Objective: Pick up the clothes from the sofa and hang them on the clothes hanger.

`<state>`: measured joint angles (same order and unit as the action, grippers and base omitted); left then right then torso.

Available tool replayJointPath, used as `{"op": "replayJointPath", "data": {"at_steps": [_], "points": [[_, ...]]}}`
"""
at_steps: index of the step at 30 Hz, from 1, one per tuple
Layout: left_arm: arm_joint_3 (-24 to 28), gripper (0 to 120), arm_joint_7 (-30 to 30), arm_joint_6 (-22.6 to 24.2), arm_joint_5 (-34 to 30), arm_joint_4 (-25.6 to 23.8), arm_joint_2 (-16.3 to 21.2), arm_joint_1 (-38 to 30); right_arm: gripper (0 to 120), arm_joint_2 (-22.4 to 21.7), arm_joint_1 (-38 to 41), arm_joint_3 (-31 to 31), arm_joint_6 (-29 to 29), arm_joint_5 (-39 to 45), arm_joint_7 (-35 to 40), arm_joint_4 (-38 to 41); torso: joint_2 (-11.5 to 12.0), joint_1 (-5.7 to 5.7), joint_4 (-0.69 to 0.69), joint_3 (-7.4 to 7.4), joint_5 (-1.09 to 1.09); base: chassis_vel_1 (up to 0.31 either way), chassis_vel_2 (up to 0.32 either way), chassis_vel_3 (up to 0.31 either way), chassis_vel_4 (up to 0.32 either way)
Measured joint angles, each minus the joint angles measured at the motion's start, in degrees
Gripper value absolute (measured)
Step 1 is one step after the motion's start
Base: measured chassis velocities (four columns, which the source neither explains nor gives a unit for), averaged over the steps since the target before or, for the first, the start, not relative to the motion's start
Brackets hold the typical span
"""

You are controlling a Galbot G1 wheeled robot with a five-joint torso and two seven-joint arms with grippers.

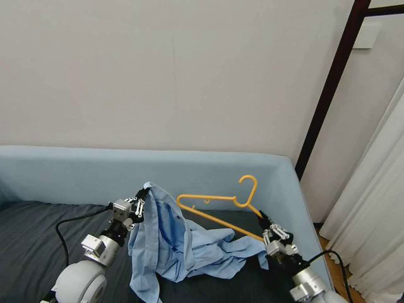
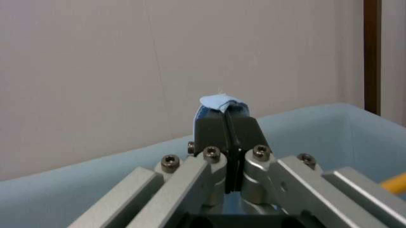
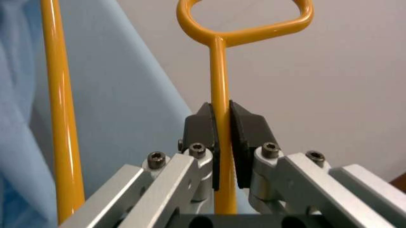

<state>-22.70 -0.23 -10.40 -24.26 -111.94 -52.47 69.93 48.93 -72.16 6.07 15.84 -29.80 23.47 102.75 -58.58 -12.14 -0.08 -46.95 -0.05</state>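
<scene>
A light blue shirt (image 1: 170, 243) hangs from my left gripper (image 1: 140, 203), which is shut on its top edge above the dark sofa seat. In the left wrist view the cloth (image 2: 217, 102) peeks out over the closed fingers (image 2: 212, 130). An orange hanger (image 1: 218, 205) is held up at the right, its lower arm running down into my right gripper (image 1: 266, 228). The right wrist view shows that gripper (image 3: 223, 137) shut on the hanger's rod (image 3: 219, 71), with the hook loop (image 3: 244, 16) beyond. The shirt's lower part lies bunched on the seat under the hanger.
The sofa has a pale blue backrest (image 1: 76, 173) and a side arm (image 1: 300, 208) at the right. A dark wooden post (image 1: 331, 82) stands behind the sofa's right end, with white curtains (image 1: 379, 208) beside it. A black cable (image 1: 63, 230) loops near my left arm.
</scene>
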Motion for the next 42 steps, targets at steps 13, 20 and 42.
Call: {"op": "replayJointPath", "data": {"at_steps": [13,20,42], "points": [[-0.13,0,-0.03,0.07,0.58,-1.02,-0.68,0.82,5,1.17,2.84,-3.23,-0.98,-5.54,-0.17,-1.4,0.0,0.0,0.01,-0.01,0.0,0.0,0.0,0.0,0.0],[0.43,0,0.0,0.04,1.43,-0.99,-1.49,0.94,5,2.57,6.43,-5.86,-1.73,-5.99,0.06,-4.82,0.0,-0.01,0.0,-0.01,0.0,0.0,0.0,0.0,0.0],[3.07,0,2.24,-2.02,7.94,-1.08,-3.64,5.18,5,10.16,17.83,-14.07,0.31,-5.51,2.72,-13.1,0.01,-0.01,0.01,-0.01,0.0,0.0,0.0,0.0,0.0]]}}
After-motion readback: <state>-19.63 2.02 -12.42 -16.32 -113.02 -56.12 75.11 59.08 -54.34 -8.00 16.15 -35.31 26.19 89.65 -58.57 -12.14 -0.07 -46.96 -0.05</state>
